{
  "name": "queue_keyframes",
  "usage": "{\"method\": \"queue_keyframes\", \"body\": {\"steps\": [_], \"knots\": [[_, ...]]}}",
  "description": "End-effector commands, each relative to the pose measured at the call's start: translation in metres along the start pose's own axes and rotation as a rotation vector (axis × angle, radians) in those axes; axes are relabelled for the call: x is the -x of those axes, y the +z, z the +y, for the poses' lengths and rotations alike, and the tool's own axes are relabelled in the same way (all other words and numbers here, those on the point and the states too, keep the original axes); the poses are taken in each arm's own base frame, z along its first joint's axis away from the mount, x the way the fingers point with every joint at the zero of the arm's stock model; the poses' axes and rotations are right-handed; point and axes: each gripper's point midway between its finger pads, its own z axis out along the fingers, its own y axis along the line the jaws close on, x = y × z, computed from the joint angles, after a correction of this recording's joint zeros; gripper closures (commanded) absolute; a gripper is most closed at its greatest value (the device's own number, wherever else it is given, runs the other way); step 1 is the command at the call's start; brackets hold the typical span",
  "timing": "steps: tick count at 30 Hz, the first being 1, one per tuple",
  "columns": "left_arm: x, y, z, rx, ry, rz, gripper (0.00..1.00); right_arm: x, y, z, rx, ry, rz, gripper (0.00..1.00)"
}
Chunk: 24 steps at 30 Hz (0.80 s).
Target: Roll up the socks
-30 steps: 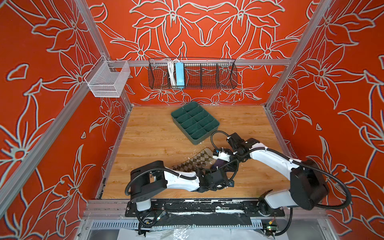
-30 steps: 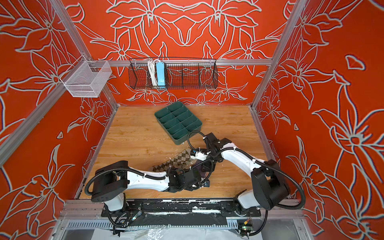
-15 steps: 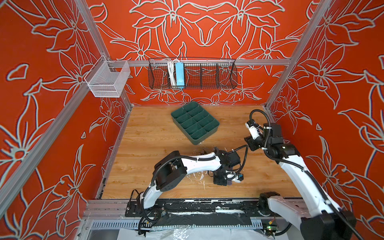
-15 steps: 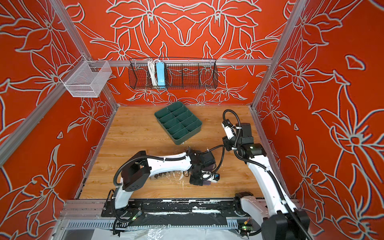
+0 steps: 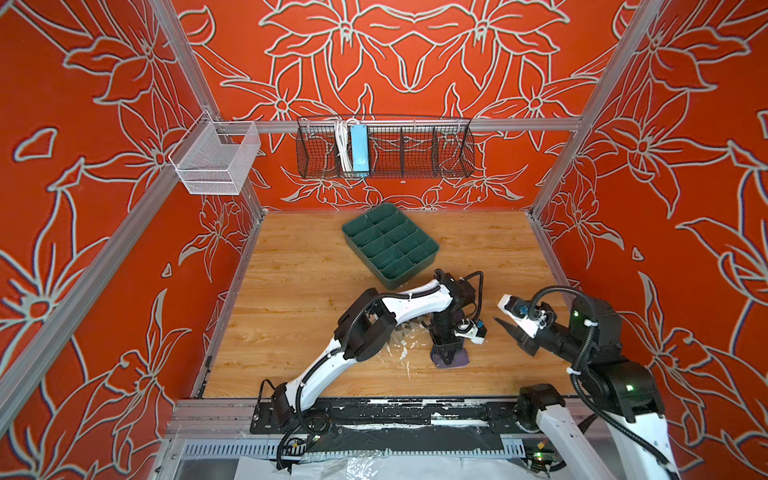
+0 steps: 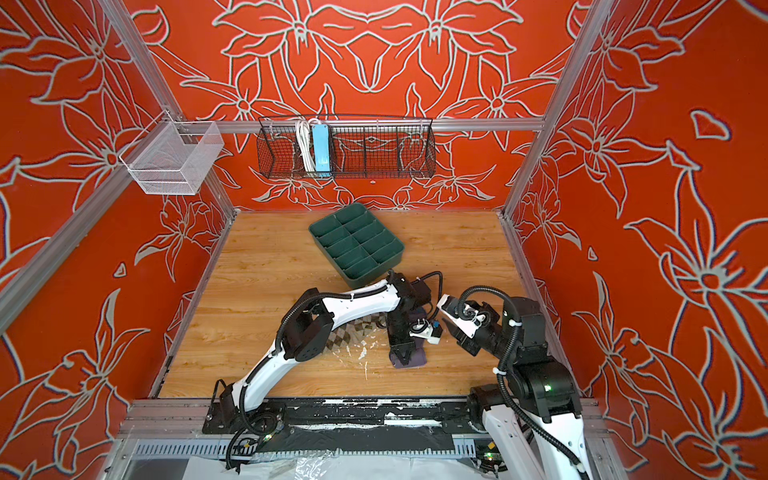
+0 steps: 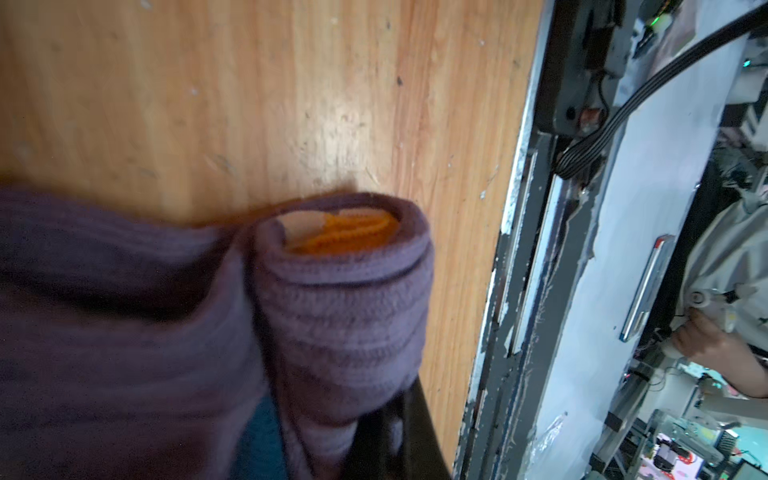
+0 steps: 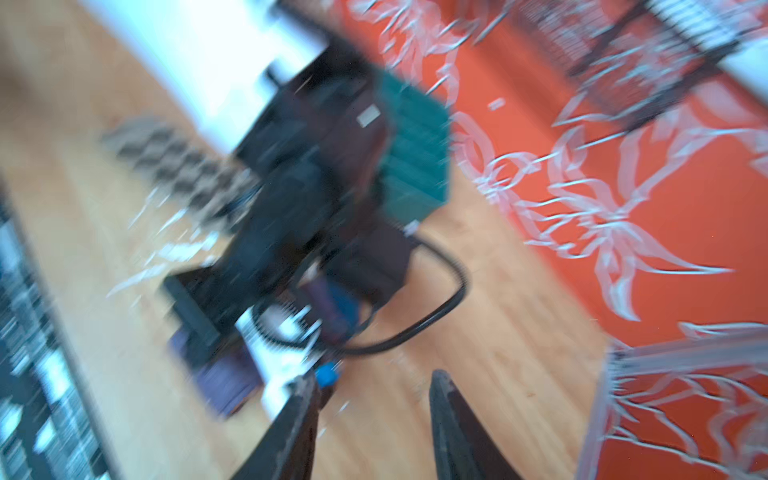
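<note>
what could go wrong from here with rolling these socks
1. The left gripper is shut on the purple sock, only partly rolled; letting go may unroll it.
2. The open right gripper hangs close to the left wrist's cable; reaching in could snag it.
3. The argyle sock lies under the left arm and could get dragged.

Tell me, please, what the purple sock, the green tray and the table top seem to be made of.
The purple sock: knitted yarn, matte and slightly fuzzy; ribbed rows of stitches show on the roll.
The green tray: probably moulded plastic, smooth and dull; thin even dividers, one colour throughout.
The table top: wood or wood-look laminate, lightly glossy; grain lines and a soft highlight.
</note>
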Motion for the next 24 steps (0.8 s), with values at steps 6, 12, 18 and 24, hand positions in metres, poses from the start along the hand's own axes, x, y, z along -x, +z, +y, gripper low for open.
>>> {"method": "queue_keyframes", "body": {"steps": [6, 12, 18, 24], "knots": [[0.004, 0.002, 0.031, -0.099, -0.083, -0.030, 1.00, -0.068, 0.029, 0.064, 0.320, -0.241, 0.276, 0.55], [0.002, 0.000, 0.044, -0.122, -0.118, -0.052, 1.00, -0.083, 0.074, 0.084, 0.340, -0.466, 0.339, 0.54], [0.002, -0.001, 0.044, -0.140, -0.126, -0.061, 1.00, -0.095, 0.124, 0.085, 0.265, -0.627, 0.369, 0.53], [0.003, -0.001, 0.043, -0.146, -0.127, -0.067, 1.00, -0.102, 0.147, 0.093, 0.288, -0.663, 0.400, 0.57]]}}
